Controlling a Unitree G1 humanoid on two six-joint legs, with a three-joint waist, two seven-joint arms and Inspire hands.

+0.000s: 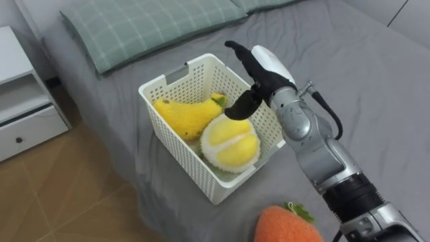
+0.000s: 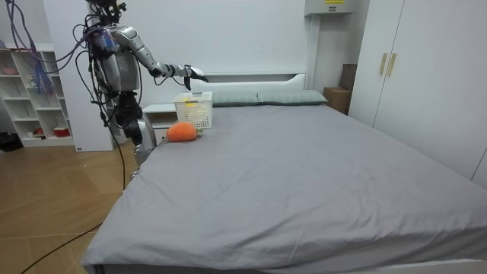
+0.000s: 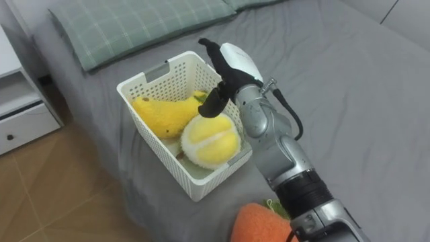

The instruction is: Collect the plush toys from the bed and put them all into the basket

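A white slatted basket [image 1: 176,156] stands on the grey bed near its edge. Inside lie a yellow pear-shaped plush toy [image 1: 183,114] and a round yellow lemon-like plush toy [image 1: 232,144]. My right hand [image 1: 261,72] hovers over the basket's far right rim, fingers straight and relaxed, holding nothing. An orange plush toy with a green top [image 1: 287,225] lies on the bed just in front of the basket, beside my right forearm. In the room view I stand at the bed's side near the headboard, right arm stretched over the basket [image 2: 193,109].
A green checked pillow [image 1: 151,27] lies behind the basket. A white bedside drawer unit [image 1: 20,101] stands off the bed's left edge on wooden floor. Wide grey sheet [image 1: 376,94] spreads to the right. A white wardrobe [image 2: 411,68] stands across the room.
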